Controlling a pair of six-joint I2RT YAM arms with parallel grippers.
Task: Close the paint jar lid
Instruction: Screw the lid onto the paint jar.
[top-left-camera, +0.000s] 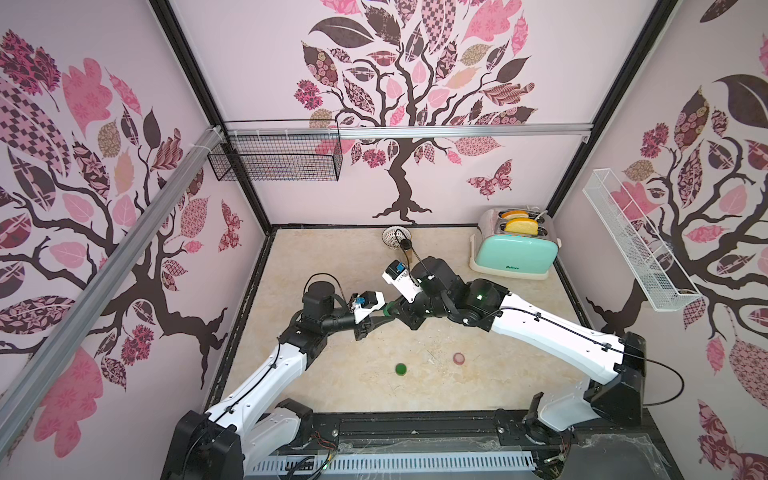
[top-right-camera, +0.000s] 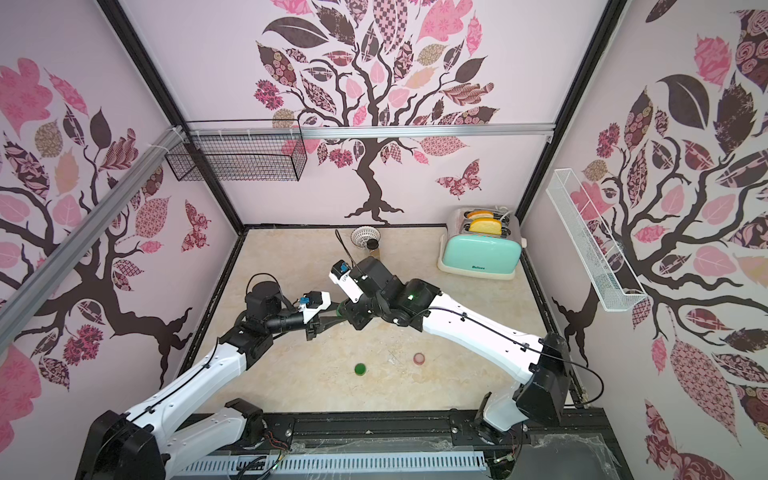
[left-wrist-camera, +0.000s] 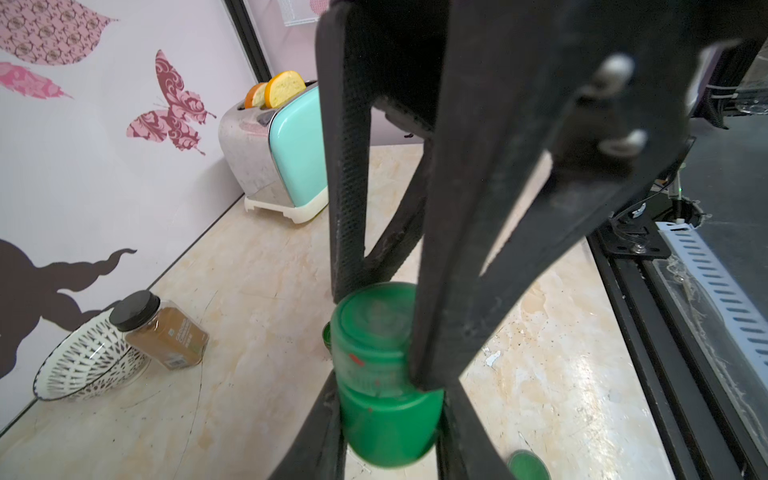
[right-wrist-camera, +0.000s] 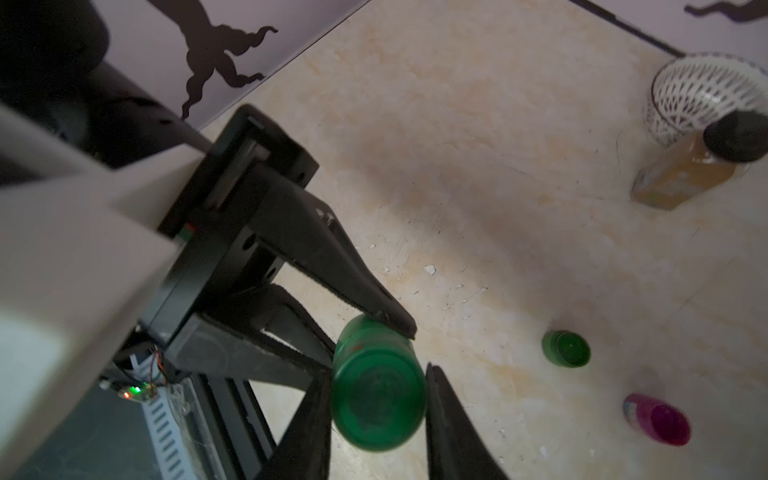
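Note:
A small green paint jar (top-left-camera: 388, 310) (top-right-camera: 340, 310) hangs roughly upright above the middle of the table, held between my two grippers. In the left wrist view my left gripper (left-wrist-camera: 390, 390) is shut on the smooth green body (left-wrist-camera: 390, 428). My right gripper (left-wrist-camera: 382, 336) clamps the duller ridged lid end (left-wrist-camera: 368, 332). The right wrist view shows my right gripper (right-wrist-camera: 378, 374) shut round the jar's near round end (right-wrist-camera: 378, 403). My left gripper (right-wrist-camera: 365, 340) pinches the far end. Whether the lid sits fully down I cannot tell.
An open green pot (top-left-camera: 400, 369) and a pink pot (top-left-camera: 459, 358) stand on the table in front of the arms. A mint toaster (top-left-camera: 515, 253) with bread is at the back right. A patterned bowl (top-left-camera: 392, 236) and a spice jar (top-left-camera: 405, 247) are at the back.

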